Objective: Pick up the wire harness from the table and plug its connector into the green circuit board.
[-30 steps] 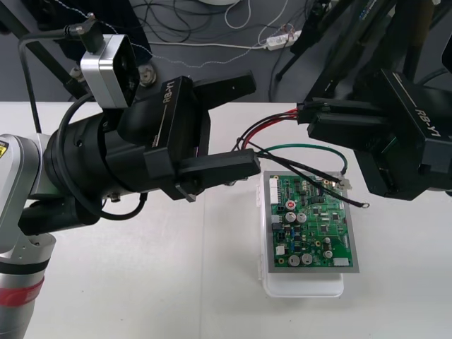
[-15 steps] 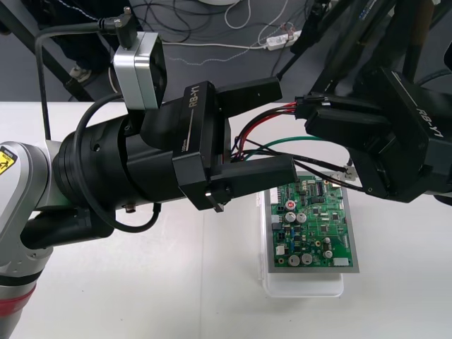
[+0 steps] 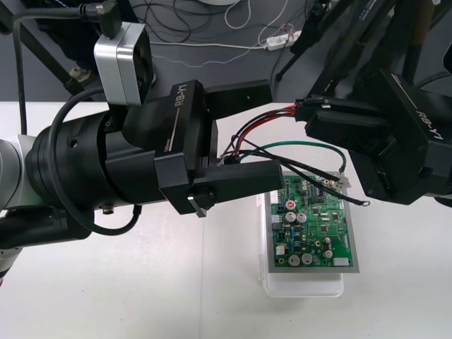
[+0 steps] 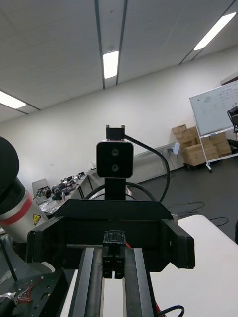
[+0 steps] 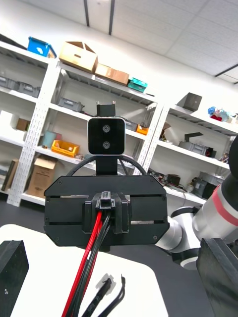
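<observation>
My right gripper (image 3: 305, 113) hangs over the table's far side, shut on the harness's small black plug (image 3: 301, 106). Red, black and green wires (image 3: 304, 147) trail from it leftward and down over the green circuit board (image 3: 311, 226) on its white base (image 3: 304, 286). One black lead ends in a ring (image 3: 366, 204) beside the board. In the right wrist view the plug (image 4: 114, 262) sits between my right gripper's (image 4: 113, 250) fingers. My left gripper (image 3: 275, 134) is open, its fingers (image 3: 244, 180) above and below the wires. In the left wrist view its fingers (image 5: 11, 270) stand far apart, facing the plug (image 5: 106, 203).
The pale table (image 3: 141, 282) stretches in front of and left of the board. Loose cables and a power strip (image 3: 279, 41) lie on the dark floor beyond the far edge. The two grippers face each other closely above the board's far end.
My left gripper swung right toward the hanging wires until its open fingers straddled them, then eased back slightly left. The right gripper kept the plug almost still.
</observation>
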`<state>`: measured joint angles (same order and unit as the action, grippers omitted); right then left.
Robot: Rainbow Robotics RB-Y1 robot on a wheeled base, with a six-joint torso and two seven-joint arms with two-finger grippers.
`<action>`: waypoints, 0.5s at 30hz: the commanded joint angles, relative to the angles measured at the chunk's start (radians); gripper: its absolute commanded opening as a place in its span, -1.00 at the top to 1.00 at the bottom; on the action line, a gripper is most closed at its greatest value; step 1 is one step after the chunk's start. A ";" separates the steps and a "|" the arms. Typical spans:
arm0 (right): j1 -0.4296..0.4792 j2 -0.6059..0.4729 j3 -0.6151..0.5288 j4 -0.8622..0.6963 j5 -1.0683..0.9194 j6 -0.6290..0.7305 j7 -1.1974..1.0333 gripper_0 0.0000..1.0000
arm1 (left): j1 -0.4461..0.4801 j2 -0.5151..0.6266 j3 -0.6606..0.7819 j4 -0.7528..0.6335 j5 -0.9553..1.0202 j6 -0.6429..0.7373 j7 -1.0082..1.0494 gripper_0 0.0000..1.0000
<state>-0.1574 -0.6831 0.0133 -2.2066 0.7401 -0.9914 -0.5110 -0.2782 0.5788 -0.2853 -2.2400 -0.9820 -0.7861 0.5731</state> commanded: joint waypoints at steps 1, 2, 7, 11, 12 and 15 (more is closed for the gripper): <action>0.010 0.004 -0.024 -0.038 -0.007 -0.004 0.046 1.00 | -0.072 0.061 -0.037 -0.043 0.040 0.085 0.071 -1.00; 0.009 0.004 -0.024 -0.038 -0.007 -0.004 0.046 1.00 | -0.079 0.072 -0.045 -0.046 0.043 0.100 0.071 -1.00; 0.010 0.002 -0.024 -0.038 0.004 -0.009 0.051 1.00 | -0.111 0.124 -0.080 -0.073 0.055 0.168 0.077 -1.00; 0.009 -0.039 -0.024 -0.045 0.030 -0.012 0.032 1.00 | -0.130 0.139 -0.080 -0.079 0.055 0.174 0.082 -1.00; 0.009 -0.050 -0.024 -0.051 0.033 -0.012 0.025 1.00 | -0.133 0.144 -0.080 -0.079 0.060 0.174 0.082 -1.00; 0.006 -0.070 -0.024 -0.070 0.033 -0.012 -0.035 1.00 | -0.141 0.153 -0.080 -0.082 0.062 0.174 0.087 -1.00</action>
<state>-0.1568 -0.7036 0.0133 -2.2225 0.7670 -0.9975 -0.5112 -0.3735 0.6936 -0.3558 -2.2837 -0.9370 -0.6650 0.5908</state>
